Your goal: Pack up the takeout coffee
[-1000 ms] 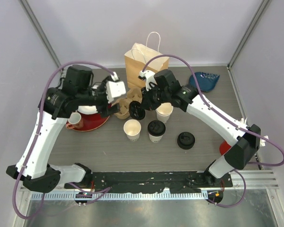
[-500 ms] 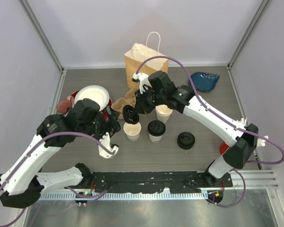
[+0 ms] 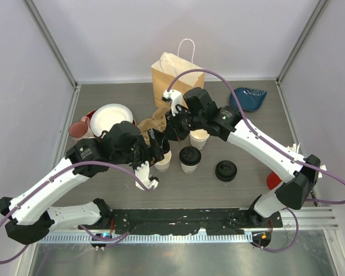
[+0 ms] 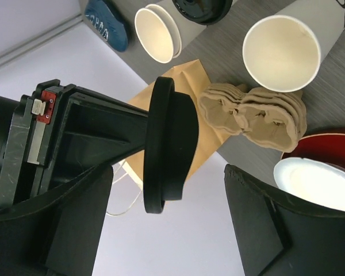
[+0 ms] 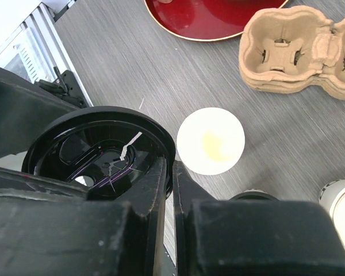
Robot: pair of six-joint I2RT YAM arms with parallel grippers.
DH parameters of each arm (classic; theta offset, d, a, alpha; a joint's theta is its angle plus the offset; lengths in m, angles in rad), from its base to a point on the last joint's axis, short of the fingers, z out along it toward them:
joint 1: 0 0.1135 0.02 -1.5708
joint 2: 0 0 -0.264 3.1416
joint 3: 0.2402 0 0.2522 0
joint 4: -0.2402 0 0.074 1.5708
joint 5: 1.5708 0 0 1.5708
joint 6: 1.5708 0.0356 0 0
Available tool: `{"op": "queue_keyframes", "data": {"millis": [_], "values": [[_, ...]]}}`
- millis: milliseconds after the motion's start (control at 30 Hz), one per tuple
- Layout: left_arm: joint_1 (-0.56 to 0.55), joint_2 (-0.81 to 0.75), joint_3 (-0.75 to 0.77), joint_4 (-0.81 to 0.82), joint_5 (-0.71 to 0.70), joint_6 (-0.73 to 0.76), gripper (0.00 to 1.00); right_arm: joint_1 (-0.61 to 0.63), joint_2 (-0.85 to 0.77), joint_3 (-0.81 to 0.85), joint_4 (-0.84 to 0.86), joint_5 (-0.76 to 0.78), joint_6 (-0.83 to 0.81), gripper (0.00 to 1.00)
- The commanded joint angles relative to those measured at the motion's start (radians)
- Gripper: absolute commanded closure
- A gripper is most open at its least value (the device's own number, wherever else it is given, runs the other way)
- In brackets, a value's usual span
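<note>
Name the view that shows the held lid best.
Right wrist: the lid faces the camera, most of its round face showing. Left wrist shows it edge-on; the top view mostly loses it among the arms.

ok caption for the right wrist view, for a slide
Right claw holds a black sip lid by its rim above an unlidded white paper cup

In the top view the paper bag [image 3: 175, 77] is stood at upper centre of the surface [image 3: 253, 135], with the cup carrier [image 3: 155, 121] laid just below it. At mid-frame an open cup [image 3: 162, 164] is set left of the lidded cup [image 3: 190, 156], and a second open cup [image 3: 199, 138] just above that. A lid [image 5: 98, 152] is clamped in the right gripper [image 5: 171, 172] over the first. The stack of lids [image 3: 225, 171] is placed further right, and the plates [image 3: 111, 118] at left.
</note>
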Motion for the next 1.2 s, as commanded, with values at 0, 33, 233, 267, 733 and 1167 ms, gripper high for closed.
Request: {"op": "queue_keyframes", "data": {"millis": [0, 33, 233, 267, 733, 1167], "values": [[-0.014, 0.027, 0.05, 0.042, -0.051, -0.067, 0.21, 0.021, -0.039, 0.0, 0.041, -0.022, -0.015, 0.99], [-0.014, 0.031, 0.056, 0.03, -0.056, -0.072, 0.25, 0.021, -0.039, 0.0, 0.041, -0.025, -0.017, 0.99], [-0.015, 0.031, 0.057, -0.018, -0.1, -0.092, 0.44, 0.021, -0.037, 0.01, 0.041, -0.039, -0.021, 0.99], [-0.015, 0.031, 0.061, -0.021, -0.102, -0.102, 0.49, 0.021, -0.037, 0.011, 0.043, -0.041, -0.02, 0.99], [-0.015, 0.037, 0.082, -0.039, -0.044, -0.53, 0.98, 0.018, -0.066, 0.007, 0.044, 0.036, -0.032, 0.67], [0.309, 0.288, 0.322, -0.172, 0.155, -1.511, 0.99, -0.134, -0.411, -0.2, 0.204, 0.306, -0.013, 0.26]]}}
